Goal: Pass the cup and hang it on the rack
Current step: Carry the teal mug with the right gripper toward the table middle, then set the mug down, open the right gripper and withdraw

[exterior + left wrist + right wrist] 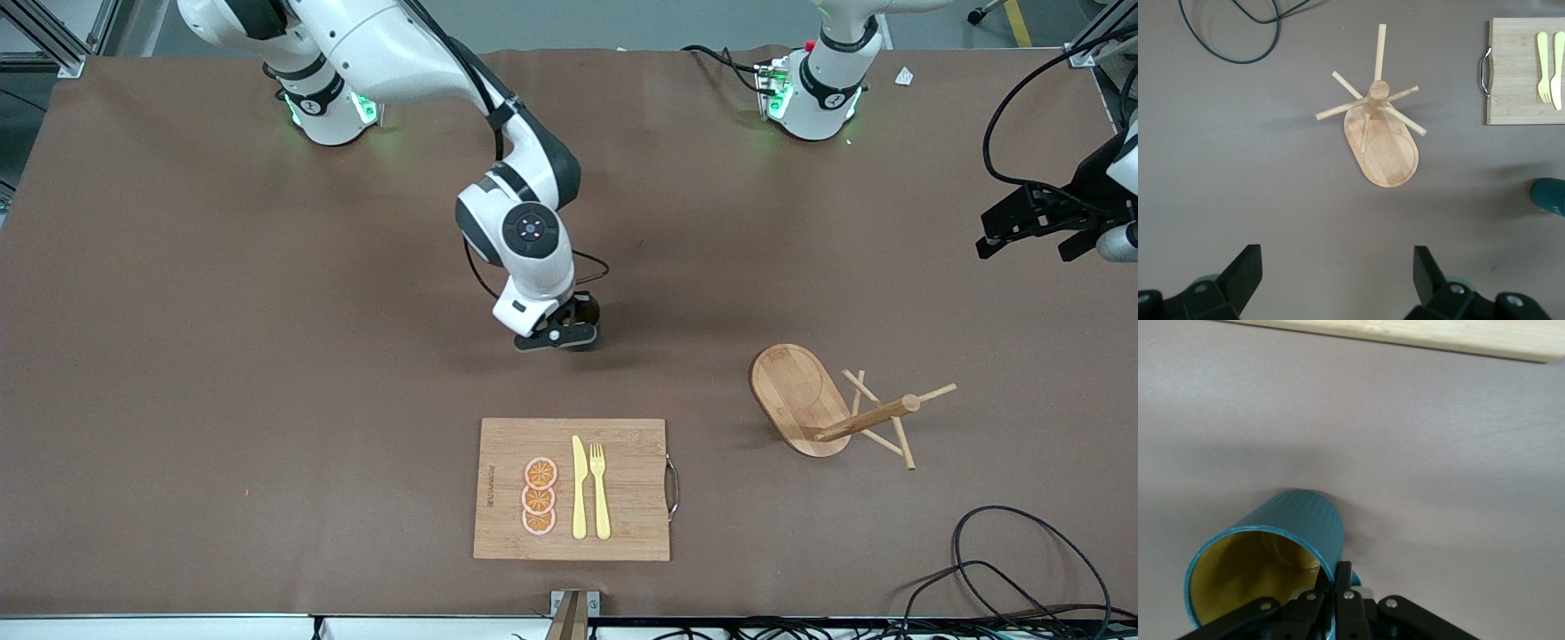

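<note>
The dark teal cup [1295,527], yellowish inside, tilts in my right gripper [1336,577], whose fingers are shut on its rim wall, one inside and one outside. In the front view that gripper [569,333] is low over the table's middle, above the table farther from the camera than the cutting board, and the cup [585,313] is mostly hidden under it. The wooden rack [800,391] stands toward the left arm's end and shows in the left wrist view [1388,150]. My left gripper [1022,233] hangs open and empty over the left arm's end [1336,257]. The cup's edge shows in the left wrist view [1548,197].
A bamboo cutting board [622,444] with a yellow knife [579,487], a fork [600,489] and orange slices [539,496] lies near the front edge. Black cables [1005,551] lie at the near corner by the left arm's end.
</note>
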Controlling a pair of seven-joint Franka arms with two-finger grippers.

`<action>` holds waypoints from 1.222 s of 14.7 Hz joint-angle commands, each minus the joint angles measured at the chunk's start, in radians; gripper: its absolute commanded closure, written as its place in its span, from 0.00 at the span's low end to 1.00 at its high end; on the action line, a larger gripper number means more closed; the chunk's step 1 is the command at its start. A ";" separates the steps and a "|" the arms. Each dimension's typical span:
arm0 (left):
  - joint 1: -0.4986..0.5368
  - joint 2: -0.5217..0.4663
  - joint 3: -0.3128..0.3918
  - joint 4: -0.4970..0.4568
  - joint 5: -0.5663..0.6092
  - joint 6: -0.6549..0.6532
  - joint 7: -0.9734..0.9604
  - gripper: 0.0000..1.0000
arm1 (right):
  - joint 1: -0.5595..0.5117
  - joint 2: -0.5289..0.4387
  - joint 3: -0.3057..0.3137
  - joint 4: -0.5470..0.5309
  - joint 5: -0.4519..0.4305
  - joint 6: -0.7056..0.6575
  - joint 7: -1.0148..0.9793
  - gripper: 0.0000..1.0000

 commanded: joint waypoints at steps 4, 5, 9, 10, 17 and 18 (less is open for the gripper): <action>0.000 0.009 0.002 0.019 0.001 0.004 -0.009 0.00 | 0.030 0.061 -0.012 0.089 -0.030 -0.015 0.067 0.87; 0.000 0.009 0.003 0.016 0.003 0.016 -0.009 0.00 | 0.030 0.061 -0.013 0.090 -0.032 -0.015 0.071 0.37; -0.003 0.011 0.003 0.014 0.046 0.044 -0.007 0.00 | 0.028 0.051 -0.012 0.101 -0.030 -0.030 0.081 0.00; -0.004 0.011 0.002 0.016 0.044 0.045 -0.007 0.00 | 0.028 0.045 -0.012 0.106 -0.029 -0.045 0.079 0.00; -0.009 0.028 -0.003 0.007 0.032 -0.011 0.004 0.00 | -0.125 -0.108 -0.015 0.107 -0.016 -0.252 0.068 0.00; -0.012 0.032 -0.004 0.007 0.029 -0.033 -0.002 0.00 | -0.177 -0.128 -0.013 0.107 -0.020 -0.280 0.061 0.00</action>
